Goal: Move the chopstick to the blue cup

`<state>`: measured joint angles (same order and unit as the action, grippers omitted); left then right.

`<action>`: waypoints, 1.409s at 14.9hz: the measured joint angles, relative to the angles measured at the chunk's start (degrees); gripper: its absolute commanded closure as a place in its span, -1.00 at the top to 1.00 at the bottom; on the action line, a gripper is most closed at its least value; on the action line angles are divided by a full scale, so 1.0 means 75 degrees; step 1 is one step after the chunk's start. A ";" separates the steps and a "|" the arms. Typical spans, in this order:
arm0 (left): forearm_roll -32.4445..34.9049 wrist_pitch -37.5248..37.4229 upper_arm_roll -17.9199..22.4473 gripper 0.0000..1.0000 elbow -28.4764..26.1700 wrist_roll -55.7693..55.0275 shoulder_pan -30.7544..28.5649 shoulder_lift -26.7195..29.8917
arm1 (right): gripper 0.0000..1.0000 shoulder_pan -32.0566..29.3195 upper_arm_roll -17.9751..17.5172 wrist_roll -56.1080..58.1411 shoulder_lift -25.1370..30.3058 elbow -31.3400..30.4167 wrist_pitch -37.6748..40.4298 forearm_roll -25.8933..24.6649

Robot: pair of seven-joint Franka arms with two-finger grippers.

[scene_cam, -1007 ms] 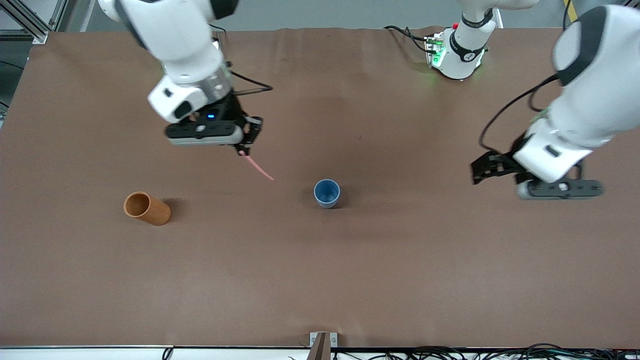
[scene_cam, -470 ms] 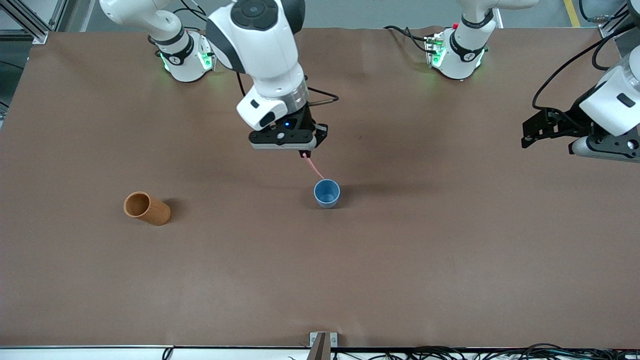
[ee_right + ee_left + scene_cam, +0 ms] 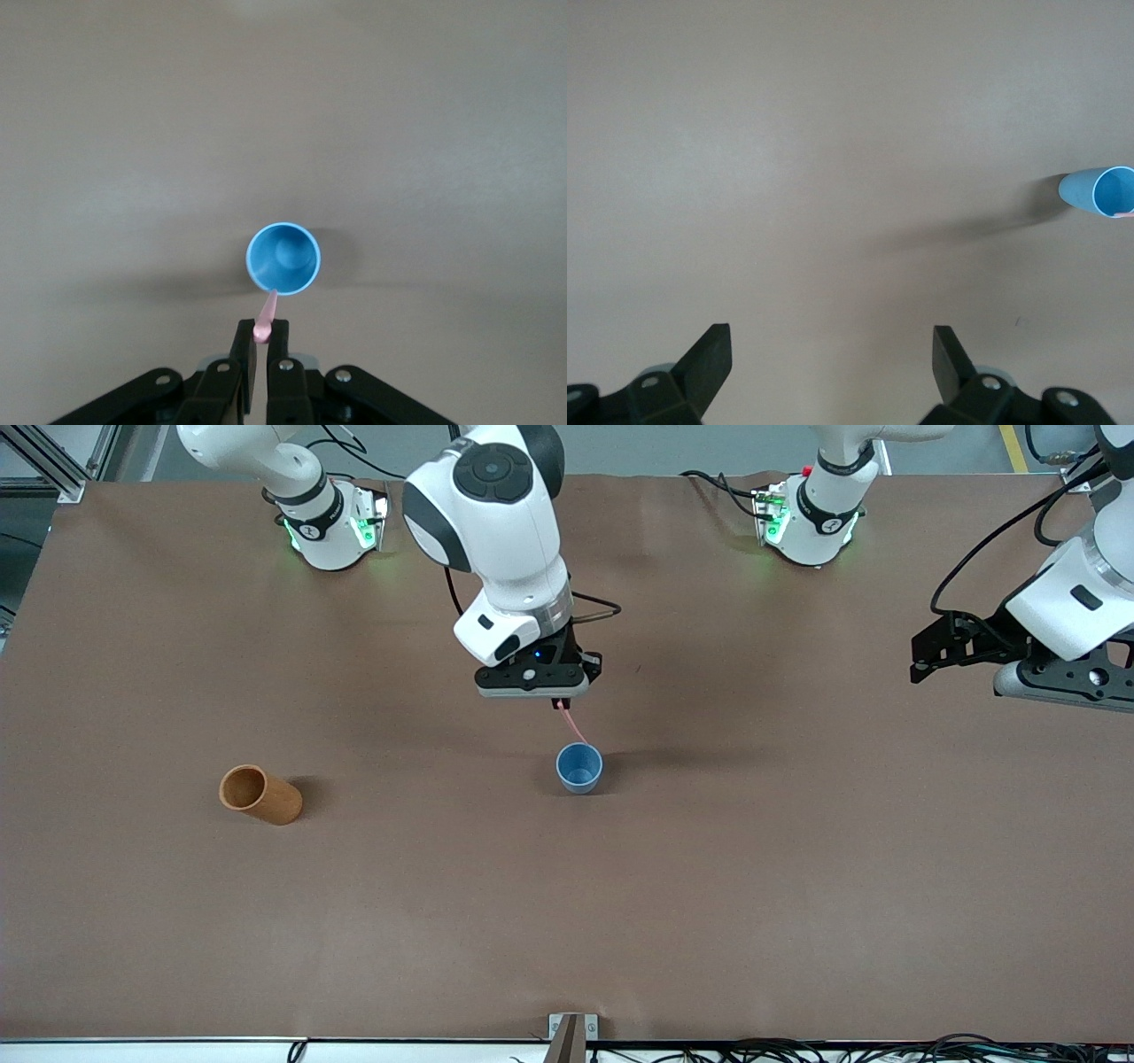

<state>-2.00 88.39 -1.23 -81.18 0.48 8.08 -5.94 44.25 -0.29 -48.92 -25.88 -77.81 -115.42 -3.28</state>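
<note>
The small blue cup (image 3: 579, 768) (image 3: 283, 258) stands upright near the middle of the brown table (image 3: 709, 886). My right gripper (image 3: 560, 703) (image 3: 263, 331) hangs above the table just beside the cup, shut on the pale pink chopstick (image 3: 573, 728) (image 3: 267, 312). The stick slants down from the jaws, its free tip at the cup's rim. My left gripper (image 3: 921, 657) (image 3: 831, 341) is open and holds nothing; it hovers over the left arm's end of the table. The left wrist view catches the blue cup (image 3: 1099, 191) at its edge.
An orange-brown cylindrical cup (image 3: 260, 794) stands upright toward the right arm's end of the table. Both arm bases (image 3: 330, 522) (image 3: 808, 514) stand along the table's back edge, with cables beside them.
The right arm carried the chopstick from nearer the orange-brown cup over to the blue cup, bringing its tip to the rim. The left gripper rose and drew away toward its own end.
</note>
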 measured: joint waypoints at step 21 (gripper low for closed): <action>0.0000 -0.0237 -0.0007 1.00 -0.0038 0.0058 -0.0495 0.0239 | 1.00 -0.0736 0.0233 0.0002 0.0221 0.0136 -0.0183 -0.0734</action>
<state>-2.00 86.61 -1.28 -81.47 0.91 4.37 -4.15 38.73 1.46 -48.90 -24.22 -76.78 -116.79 -8.79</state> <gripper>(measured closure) 0.000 0.000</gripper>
